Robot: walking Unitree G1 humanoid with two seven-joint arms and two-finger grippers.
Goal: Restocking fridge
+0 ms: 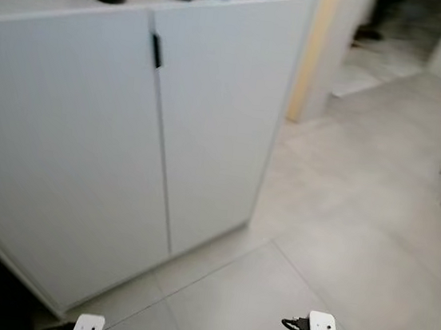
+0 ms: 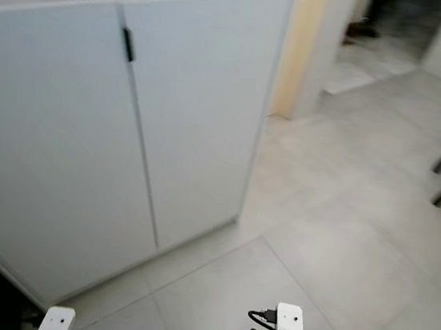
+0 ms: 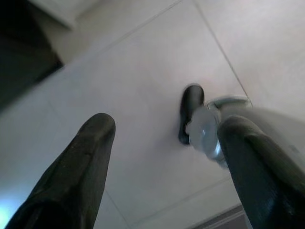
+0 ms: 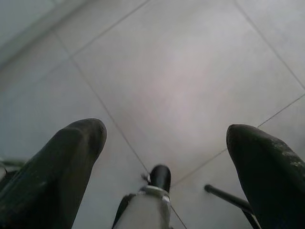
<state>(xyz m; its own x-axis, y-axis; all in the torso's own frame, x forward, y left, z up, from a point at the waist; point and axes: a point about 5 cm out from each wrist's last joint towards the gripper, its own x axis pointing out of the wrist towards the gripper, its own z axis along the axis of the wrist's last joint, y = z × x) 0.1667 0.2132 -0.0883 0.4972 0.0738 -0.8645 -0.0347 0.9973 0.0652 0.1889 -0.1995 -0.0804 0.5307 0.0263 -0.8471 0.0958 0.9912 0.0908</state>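
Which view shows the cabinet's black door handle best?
The left eye view: the black handle sits at the top of the seam between the two shut doors of the white cabinet, blurred but whole. The right eye view shows it equally, shifted over. The wrist views look down at the tiled floor past open fingers.

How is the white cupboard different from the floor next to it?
The white cupboard stands upright with two smooth doors and a small black handle; the tiled floor lies flat and has thin lines between its tiles. The cupboard has blurred things on top; the floor beside it looks bare. Both are pale and plain.
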